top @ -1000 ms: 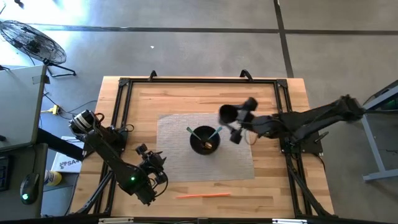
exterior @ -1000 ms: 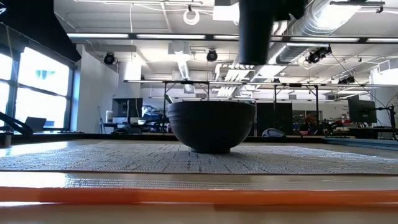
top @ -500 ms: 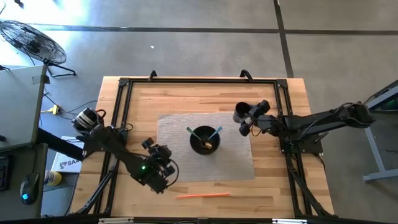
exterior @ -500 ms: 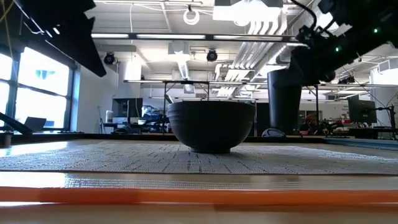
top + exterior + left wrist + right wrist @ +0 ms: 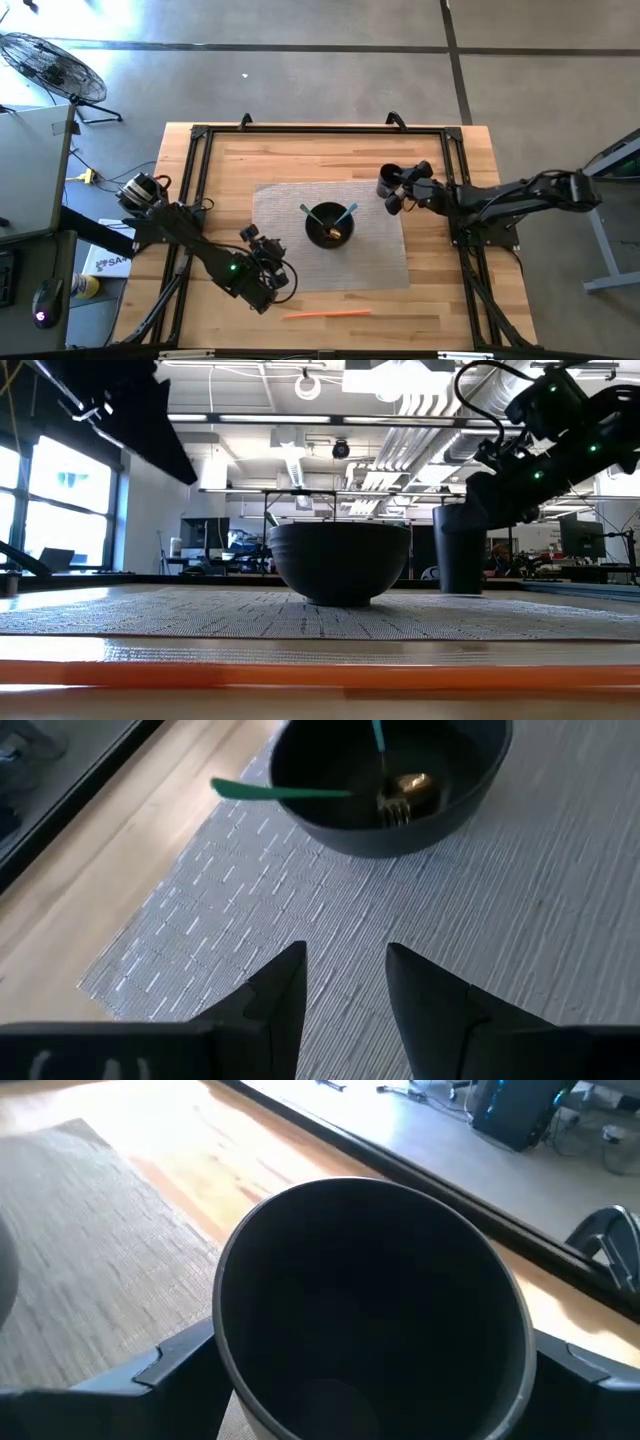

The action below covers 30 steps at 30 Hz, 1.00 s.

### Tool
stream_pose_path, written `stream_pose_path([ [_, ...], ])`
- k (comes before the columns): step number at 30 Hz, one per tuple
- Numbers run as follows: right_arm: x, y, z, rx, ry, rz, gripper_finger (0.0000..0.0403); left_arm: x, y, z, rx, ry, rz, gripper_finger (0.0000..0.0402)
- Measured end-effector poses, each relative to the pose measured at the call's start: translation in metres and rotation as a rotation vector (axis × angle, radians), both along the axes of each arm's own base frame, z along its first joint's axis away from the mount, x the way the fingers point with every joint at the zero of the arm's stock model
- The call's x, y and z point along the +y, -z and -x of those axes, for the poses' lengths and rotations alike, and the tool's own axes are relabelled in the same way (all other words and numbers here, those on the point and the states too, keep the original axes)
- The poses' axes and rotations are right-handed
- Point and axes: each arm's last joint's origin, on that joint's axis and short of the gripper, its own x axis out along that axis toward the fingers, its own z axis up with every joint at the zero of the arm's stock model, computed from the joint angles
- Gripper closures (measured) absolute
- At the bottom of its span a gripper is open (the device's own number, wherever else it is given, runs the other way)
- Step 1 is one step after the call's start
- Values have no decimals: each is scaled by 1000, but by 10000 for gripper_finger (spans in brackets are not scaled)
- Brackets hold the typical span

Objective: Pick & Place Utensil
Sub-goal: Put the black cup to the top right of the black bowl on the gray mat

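Wooden bench (image 5: 220,160), grey mat (image 5: 290,262) at its centre. Black bowl (image 5: 329,224) sits mid-mat, holding two teal utensils: one (image 5: 303,210) leaning out toward 10 o'clock, the other (image 5: 348,212) toward 2 o'clock. Something gold (image 5: 410,788) lies in the bowl's bottom, touching a fork head (image 5: 392,810). Orange utensil (image 5: 326,313) lies flat on bare wood at 6 o'clock from the bowl, just off the mat's near edge and well apart from both arms.

Right gripper (image 5: 396,190) at 2 o'clock from the bowl, at the mat's corner; fingers closed around a black cup (image 5: 388,181). Cup upright, its base down at surface level in the low view (image 5: 459,549); its inside is too dark to read.

Left gripper (image 5: 284,275) at 8 o'clock from the bowl, over the mat, pointing at the bowl; fingers (image 5: 280,995) apart, holding nothing.
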Motion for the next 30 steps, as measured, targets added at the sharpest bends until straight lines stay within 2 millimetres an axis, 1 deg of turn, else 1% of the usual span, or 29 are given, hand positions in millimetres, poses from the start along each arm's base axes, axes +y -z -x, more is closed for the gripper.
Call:
stream_pose_path([
  [11, -3, 4, -7, 5, -53, 23, 53, 7, 33, 9, -24, -20, 15, 266],
  [20, -2, 3, -8, 8, -74, 29, 8, 7, 36, 10, -21, -35, 44, 266],
  [27, 0, 9, -6, 43, -107, -42, 4, 7, 36, 10, -12, -34, 57, 266],
  [30, 0, 8, -6, 117, -89, -90, 4, 7, 36, 10, -12, -35, 58, 266],
])
